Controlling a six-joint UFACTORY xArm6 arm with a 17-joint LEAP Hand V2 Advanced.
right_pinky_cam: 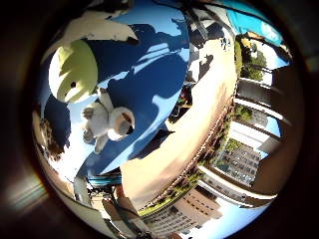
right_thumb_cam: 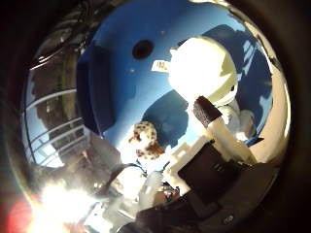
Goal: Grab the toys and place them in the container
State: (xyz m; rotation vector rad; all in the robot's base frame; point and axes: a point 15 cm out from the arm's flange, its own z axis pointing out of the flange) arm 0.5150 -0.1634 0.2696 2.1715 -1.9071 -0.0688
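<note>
In the thumb side palm view a large cream plush toy [right_thumb_cam: 204, 68] with a paper tag lies on a blue surface [right_thumb_cam: 126, 97]. A small brown-and-white spotted plush toy [right_thumb_cam: 146, 141] lies beside it. My hand [right_thumb_cam: 209, 146] hangs above them; one black-tipped finger [right_thumb_cam: 204, 109] points straight towards the cream toy, and nothing is between the fingers. In the little finger side palm view a white plush animal [right_pinky_cam: 110, 119] and a yellow-green and white plush toy [right_pinky_cam: 75, 72] lie on the blue surface [right_pinky_cam: 159, 70].
A raised blue edge [right_thumb_cam: 92, 87] borders the blue surface, with a dark round spot [right_thumb_cam: 143, 49] on it. Sandy ground [right_pinky_cam: 189, 129] lies beside the blue surface. Buildings [right_pinky_cam: 239, 149] stand around. A metal railing [right_thumb_cam: 53, 126] stands beyond the raised edge.
</note>
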